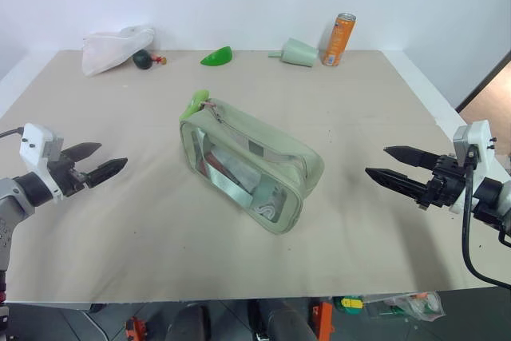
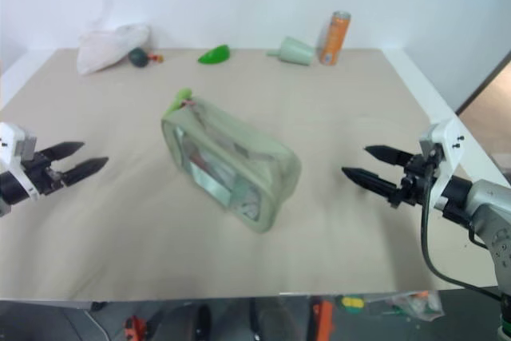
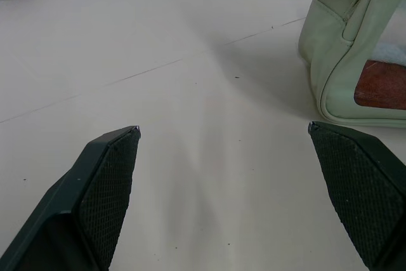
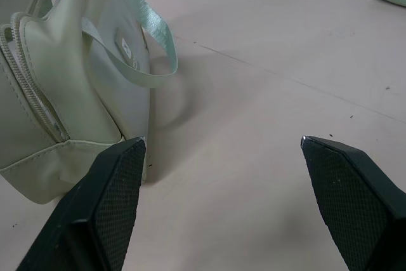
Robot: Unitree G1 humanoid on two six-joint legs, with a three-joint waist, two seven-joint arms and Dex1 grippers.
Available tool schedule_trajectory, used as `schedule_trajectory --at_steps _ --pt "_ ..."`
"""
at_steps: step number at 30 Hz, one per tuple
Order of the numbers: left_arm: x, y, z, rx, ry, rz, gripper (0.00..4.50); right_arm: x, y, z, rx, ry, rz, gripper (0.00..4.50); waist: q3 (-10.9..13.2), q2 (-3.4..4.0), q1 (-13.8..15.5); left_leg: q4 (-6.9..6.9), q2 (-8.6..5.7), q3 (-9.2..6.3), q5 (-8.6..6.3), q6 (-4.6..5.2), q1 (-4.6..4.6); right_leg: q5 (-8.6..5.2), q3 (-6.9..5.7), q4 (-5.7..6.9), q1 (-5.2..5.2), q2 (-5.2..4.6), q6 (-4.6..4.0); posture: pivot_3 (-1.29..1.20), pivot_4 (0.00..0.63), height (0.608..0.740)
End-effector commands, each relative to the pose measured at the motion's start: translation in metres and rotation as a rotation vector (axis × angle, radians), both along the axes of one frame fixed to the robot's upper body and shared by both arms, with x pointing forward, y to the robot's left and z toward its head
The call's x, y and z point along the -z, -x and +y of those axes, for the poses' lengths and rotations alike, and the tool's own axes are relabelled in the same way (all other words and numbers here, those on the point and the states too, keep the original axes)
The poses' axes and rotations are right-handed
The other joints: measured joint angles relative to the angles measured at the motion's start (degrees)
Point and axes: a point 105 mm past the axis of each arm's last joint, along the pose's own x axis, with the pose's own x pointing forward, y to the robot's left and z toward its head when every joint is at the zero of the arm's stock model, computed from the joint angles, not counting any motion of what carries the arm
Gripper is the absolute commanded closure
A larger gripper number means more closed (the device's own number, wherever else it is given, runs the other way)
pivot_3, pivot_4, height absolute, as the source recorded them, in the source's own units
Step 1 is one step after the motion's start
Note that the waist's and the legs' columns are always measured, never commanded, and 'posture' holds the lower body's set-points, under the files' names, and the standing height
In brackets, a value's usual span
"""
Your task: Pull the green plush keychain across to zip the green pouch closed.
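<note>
keychain: green plush keychain (image 1: 195, 105) sits at the far end of the pouch's zipper, nothing touching it
pouch: green pouch (image 1: 251, 164) mid-table, lying diagonally
left gripper (image 1: 102, 162): fingers spread, empty, well off to the side
right gripper (image 1: 393, 163): same deal, probably waiting to brace the pouch

Each pincer has two black pointed fingers (image 3: 104, 188) with textured pads, behind them a white block; a black cable (image 1: 471, 253) hangs behind the right pincer (image 1: 391, 162).
</note>
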Motion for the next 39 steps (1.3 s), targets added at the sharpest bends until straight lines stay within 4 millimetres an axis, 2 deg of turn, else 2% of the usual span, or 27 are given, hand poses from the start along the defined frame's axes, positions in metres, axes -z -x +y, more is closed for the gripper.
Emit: schedule_trajectory --at_steps 1,3,7,11,16,22,24,27,39 --pt "-0.023 0.004 -0.012 0.083 0.015 -0.054 0.10 -0.027 0.004 0.008 -0.028 -0.011 -0.074 0.46 0.00 0.00 -0.01 0.00 0.00 0.00 0.00 0.00 0.00 0.00 0.00 0.00 0.00 0.00 0.00 0.00 0.150 0.740" --pt "-0.039 0.009 -0.028 0.179 0.067 -0.097 0.10 -0.041 0.005 0.024 -0.087 -0.079 -0.076 0.46 0.01 0.02 -0.09 0.00 0.00 0.02 0.00 0.00 0.00 0.01 0.02 0.01 -0.01 0.00 0.01 0.00 0.150 0.740" --pt "-0.055 0.015 -0.043 0.257 0.121 -0.147 0.10 -0.051 0.018 0.056 -0.226 -0.108 -0.046 0.46 0.01 -0.01 0.01 0.04 0.02 -0.07 0.02 -0.03 0.00 0.05 -0.06 0.02 0.02 0.04 0.07 0.00 0.150 0.740" --pt "-0.054 0.028 -0.060 0.358 0.134 -0.139 0.10 -0.053 0.034 0.075 -0.335 -0.099 -0.007 0.46 0.01 0.00 0.01 -0.07 0.02 -0.06 0.02 -0.04 0.00 -0.03 -0.04 -0.02 0.02 0.02 0.05 0.00 0.150 0.740" --pt "-0.050 0.052 -0.078 0.514 0.151 -0.061 0.10 -0.049 0.067 0.105 -0.540 -0.031 0.047 0.46 0.01 -0.01 0.01 -0.09 0.02 -0.08 0.01 -0.05 -0.07 -0.04 -0.07 -0.13 0.00 0.00 0.06 0.00 0.150 0.740" --pt "-0.043 0.063 -0.086 0.583 0.147 -0.019 0.10 -0.044 0.076 0.122 -0.623 -0.001 0.062 0.46 0.01 -0.01 0.02 0.00 0.02 -0.09 0.03 -0.04 -0.02 0.01 -0.10 -0.13 0.05 -0.01 0.12 0.00 0.150 0.740" --pt "-0.042 0.064 -0.088 0.592 0.150 -0.017 0.10 -0.038 0.076 0.127 -0.637 0.028 0.064 0.46 0.00 -0.01 0.03 0.03 0.03 -0.09 0.03 -0.04 -0.01 0.02 -0.11 -0.13 0.06 -0.01 0.14 0.00 0.150 0.740" --pt "-0.042 0.066 -0.092 0.611 0.162 -0.015 0.10 -0.025 0.060 0.129 -0.584 0.100 0.040 0.46 0.00 -0.02 0.01 0.03 0.03 -0.09 0.03 -0.04 -0.01 0.02 -0.12 -0.14 0.07 -0.01 0.14 0.00 0.150 0.740" --pt "-0.049 0.073 -0.099 0.646 0.190 -0.049 0.10 -0.030 0.040 0.125 -0.555 0.132 -0.043 0.46 0.00 -0.01 0.04 0.02 0.02 -0.08 0.03 -0.04 -0.05 0.00 -0.11 -0.14 0.04 -0.03 0.11 0.00 0.150 0.740"
